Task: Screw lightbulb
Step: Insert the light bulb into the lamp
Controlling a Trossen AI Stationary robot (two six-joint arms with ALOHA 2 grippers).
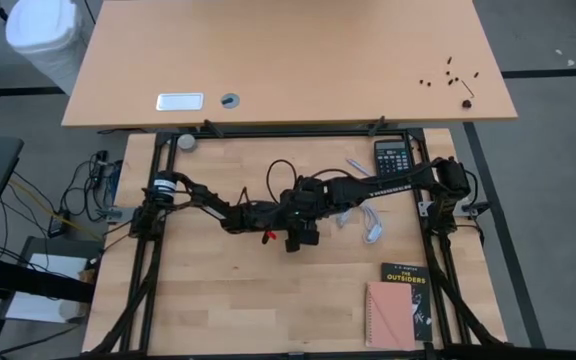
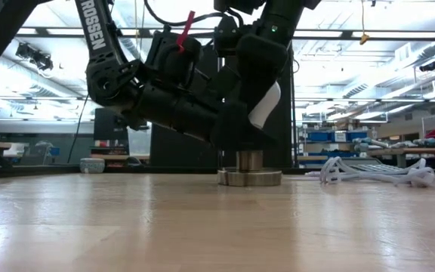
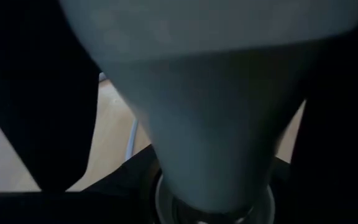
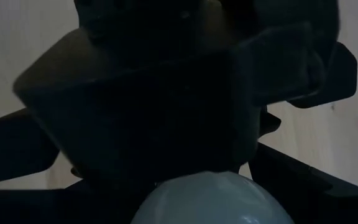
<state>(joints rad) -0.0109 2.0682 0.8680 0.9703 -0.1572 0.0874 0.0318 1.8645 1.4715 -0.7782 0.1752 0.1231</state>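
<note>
Left pincer [image 2: 236, 125]: you have it clamped around the lightbulb [image 2: 265, 106], dark fingers on either side of the white glass, at the middle of the tabletop [image 2: 202, 227].
Lightbulb: it stands over the socket [image 2: 249, 175], tilted a little, its narrow end pointing down into the metal collar; the left wrist view shows the neck meeting the ring.
Right pincer [image 1: 308, 205]: you have it crowded just beside the left one, above the bulb's round top; I cannot tell whether it is open or gripping.
Progress: the bulb looks seated at the socket mouth; judged from this, the turning is under way or about to begin, and how deep the thread sits is hidden.
Left to do: likely more twists, then release.
Surroundings: white cord [image 2: 372, 172] lies beside the socket; calculator [image 1: 393, 158] and book [image 1: 400, 305] sit well apart.
</note>
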